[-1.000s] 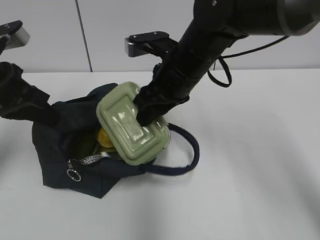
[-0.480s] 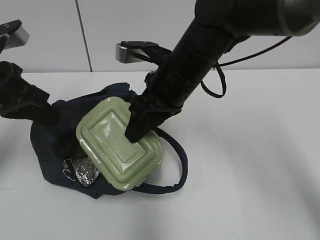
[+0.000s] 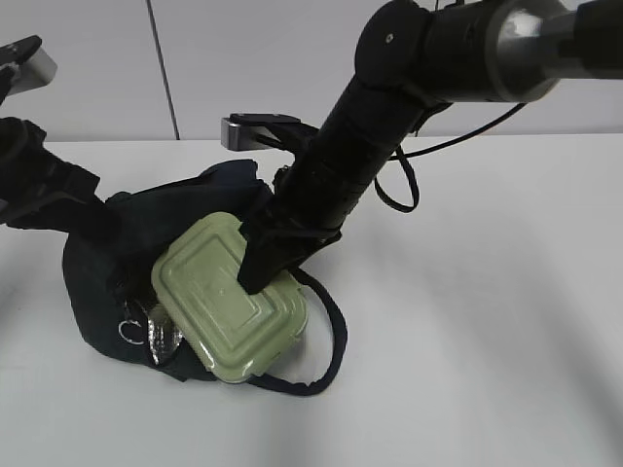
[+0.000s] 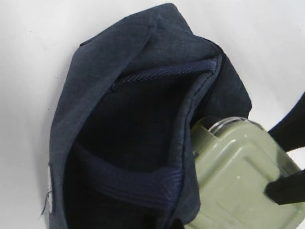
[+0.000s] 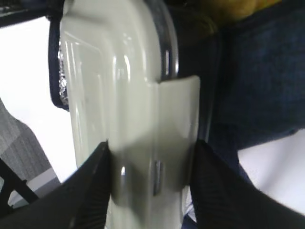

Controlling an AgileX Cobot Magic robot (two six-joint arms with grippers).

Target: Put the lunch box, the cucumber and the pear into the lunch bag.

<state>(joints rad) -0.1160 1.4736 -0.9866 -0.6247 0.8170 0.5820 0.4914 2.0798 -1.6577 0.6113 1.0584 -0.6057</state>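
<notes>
The sage-green lunch box (image 3: 219,302) lies tilted in the mouth of the navy lunch bag (image 3: 92,282), partly inside. My right gripper (image 3: 255,272) is shut on it, with the jaws clamped across its side clip in the right wrist view (image 5: 150,157). The box also shows in the left wrist view (image 4: 238,176). My left gripper (image 3: 97,222) is at the bag's left rim, shut on the fabric and holding the mouth up. Its fingers are hidden in the left wrist view. A bit of the yellow pear (image 5: 233,7) shows inside the bag. The cucumber is hidden.
The bag's padded loop handle (image 3: 329,341) lies on the white table (image 3: 487,321) to the right of the box. The metal zip pull (image 3: 128,331) and silver lining (image 3: 161,336) show at the bag's front. A grey wall stands behind.
My right gripper moved the lunch box down and left into the bag's mouth, covering the pear in the exterior view. The bag and its handle shifted left. The left arm barely moved.
</notes>
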